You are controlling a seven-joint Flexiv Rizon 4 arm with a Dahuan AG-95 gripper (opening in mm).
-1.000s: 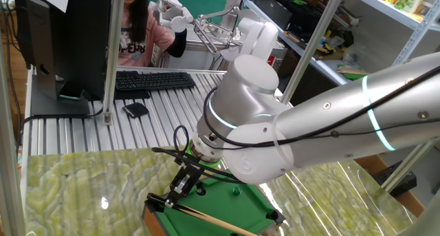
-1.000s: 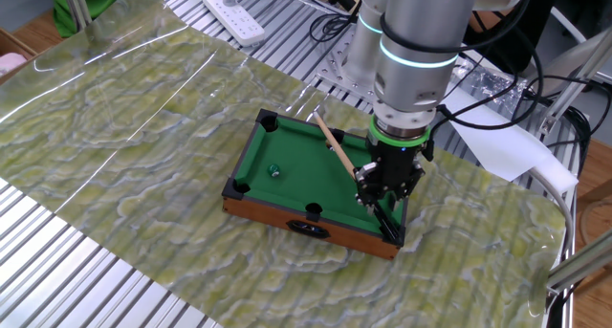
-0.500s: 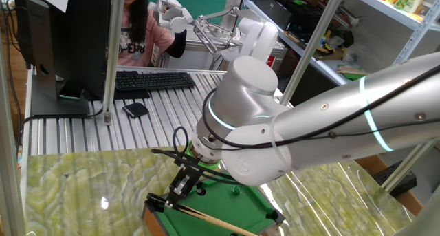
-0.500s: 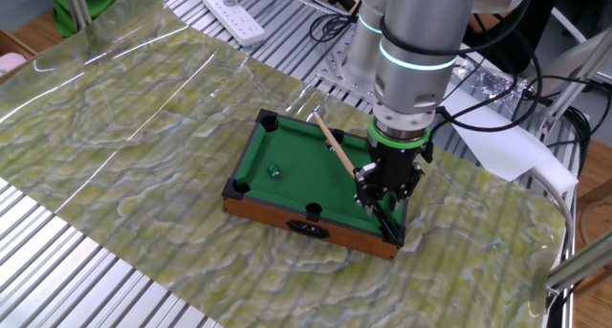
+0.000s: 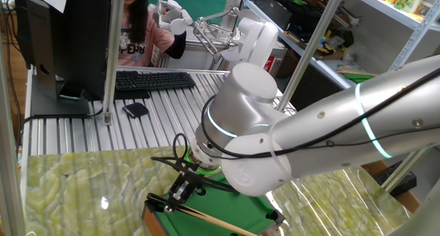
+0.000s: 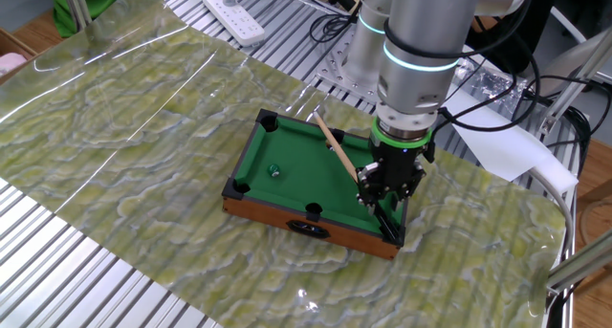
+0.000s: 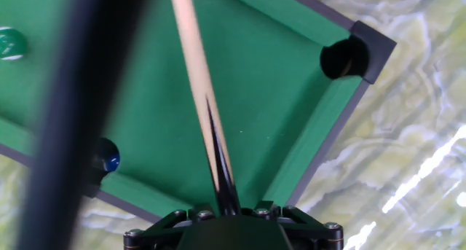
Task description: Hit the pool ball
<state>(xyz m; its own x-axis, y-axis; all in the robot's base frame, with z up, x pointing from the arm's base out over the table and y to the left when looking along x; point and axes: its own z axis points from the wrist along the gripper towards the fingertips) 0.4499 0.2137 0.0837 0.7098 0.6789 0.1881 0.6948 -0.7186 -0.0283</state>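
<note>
A small wooden pool table with green felt (image 6: 308,171) lies on the marbled mat. The pool ball (image 6: 273,171) is a tiny glossy green sphere on the felt near the table's left end. It also shows at the top left of the hand view (image 7: 7,44). My gripper (image 6: 386,182) hangs over the table's right end, shut on the butt of the wooden cue stick (image 6: 335,148). The cue (image 7: 198,82) runs from the gripper (image 7: 221,197) across the felt. Its tip lies well away from the ball. In one fixed view the gripper (image 5: 180,190) holds the cue (image 5: 210,220) low over the table.
Black corner pockets (image 7: 342,57) edge the table, and a blue ball (image 7: 110,162) sits in a side pocket. A blurred dark bar (image 7: 69,126) crosses the left of the hand view. A white power strip (image 6: 232,13), a keyboard (image 5: 152,80) and a person (image 5: 141,31) are beyond the mat.
The arm has shifted slightly, its body lower in one fixed view. The cue and the green ball lie where they were.
</note>
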